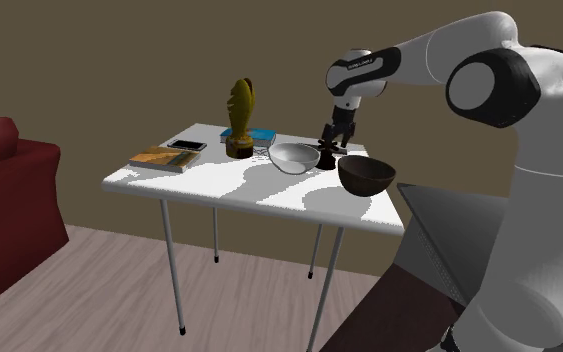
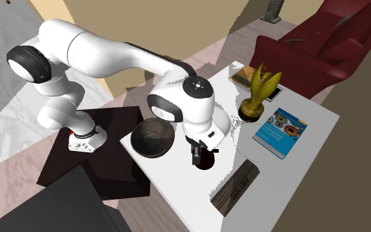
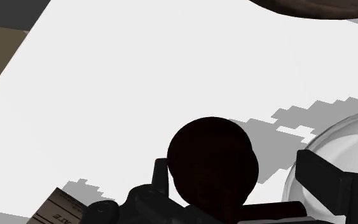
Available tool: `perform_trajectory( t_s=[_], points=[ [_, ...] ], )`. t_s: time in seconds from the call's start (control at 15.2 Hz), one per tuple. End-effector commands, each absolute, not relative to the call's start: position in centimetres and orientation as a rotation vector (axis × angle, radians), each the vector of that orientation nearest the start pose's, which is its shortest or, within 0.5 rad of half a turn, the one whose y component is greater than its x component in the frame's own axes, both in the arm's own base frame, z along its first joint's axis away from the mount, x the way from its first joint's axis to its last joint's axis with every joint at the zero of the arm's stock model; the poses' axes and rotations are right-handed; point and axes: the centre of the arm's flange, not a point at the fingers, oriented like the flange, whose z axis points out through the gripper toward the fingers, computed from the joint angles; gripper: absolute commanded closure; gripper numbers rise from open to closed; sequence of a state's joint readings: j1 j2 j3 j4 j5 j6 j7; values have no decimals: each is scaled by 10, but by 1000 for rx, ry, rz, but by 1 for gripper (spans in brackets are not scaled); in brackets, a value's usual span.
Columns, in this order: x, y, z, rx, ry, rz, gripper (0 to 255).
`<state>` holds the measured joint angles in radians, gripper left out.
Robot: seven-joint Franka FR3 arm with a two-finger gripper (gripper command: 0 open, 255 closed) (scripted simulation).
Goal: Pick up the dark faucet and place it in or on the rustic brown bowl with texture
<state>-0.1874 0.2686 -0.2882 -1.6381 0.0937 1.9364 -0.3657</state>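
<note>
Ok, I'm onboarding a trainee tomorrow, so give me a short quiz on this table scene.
1. True or false: the black fingers are clamped shut on the dark round-topped faucet.
2. Which stands nearest the faucet? A) blue book B) pale rounded bowl C) golden statue
3. What lies inside the rough dark brown bowl?

Key: 1 false, they stand apart, with a gap beside the faucet; 2 B; 3 nothing, it is empty.
</note>
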Motion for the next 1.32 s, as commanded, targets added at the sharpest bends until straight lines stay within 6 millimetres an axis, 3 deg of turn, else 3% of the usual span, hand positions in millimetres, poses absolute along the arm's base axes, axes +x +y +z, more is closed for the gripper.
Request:
perform_trajectory(
  t_s=[0.0, 0.53, 0.59, 1.25],
  points=[
    [581, -275, 460, -3140, 205, -68, 0],
    [581, -275, 460, -3139, 205, -68, 0],
    [581, -275, 460, -3139, 205, -68, 255],
    [581, -275, 466, -3140, 205, -68, 255]
  ],
)
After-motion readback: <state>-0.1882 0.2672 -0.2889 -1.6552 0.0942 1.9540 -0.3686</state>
